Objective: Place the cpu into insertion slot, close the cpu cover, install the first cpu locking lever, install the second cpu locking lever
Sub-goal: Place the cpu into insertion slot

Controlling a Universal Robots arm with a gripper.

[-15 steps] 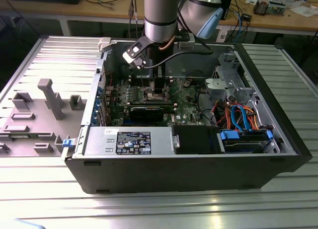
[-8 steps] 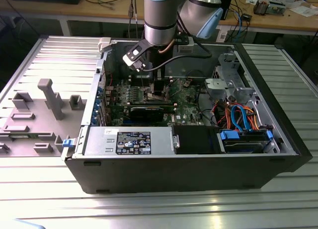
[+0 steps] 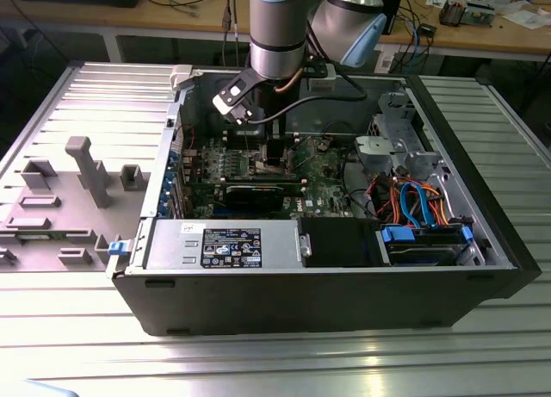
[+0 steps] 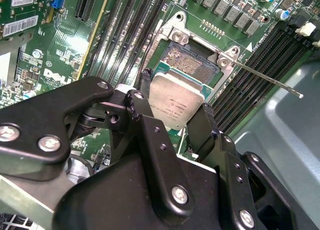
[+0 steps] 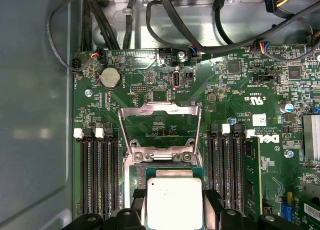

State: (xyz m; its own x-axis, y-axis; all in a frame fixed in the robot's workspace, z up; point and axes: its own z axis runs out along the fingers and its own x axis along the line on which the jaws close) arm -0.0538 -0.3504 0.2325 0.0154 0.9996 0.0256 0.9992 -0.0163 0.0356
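While the cpu [image 4: 176,101] sits pinched between the two black fingers [image 4: 200,127], the step in hand is seating it in the insertion slot [image 4: 192,58]. The gripper [image 4: 175,106] is closed down to chip width, one finger on each of two opposite edges, nothing else in it. In both wrist views the chip is over the near part of the slot, not squared up in it. In the second wrist view the dark pin grid shows bare past the chip's far edge. Whether the chip already touches the rim or hangs just above it is hard to tell from these angles; probably just above.

Doing it well, by judgement:
- Hold the chip flat and parallel to the socket.
- Line its edges up with the silver rim.
- Come down straight, with no sideways drag across the pins.
- Use light contact only, since the pin field likely bends easily.
- Mind clearance on both sides, because the fingers flank the chip close to the rim.

The cpu cover [image 5: 160,109] is swung open off the slot in the first wrist view, with green board visible through its window. One thin locking lever [image 4: 265,79] sticks out free beside the slot, unlatched. Memory slots [image 5: 97,175] run on either side.

Chip look: flat square, silvery-grey matte top, faint print, rounded corners.
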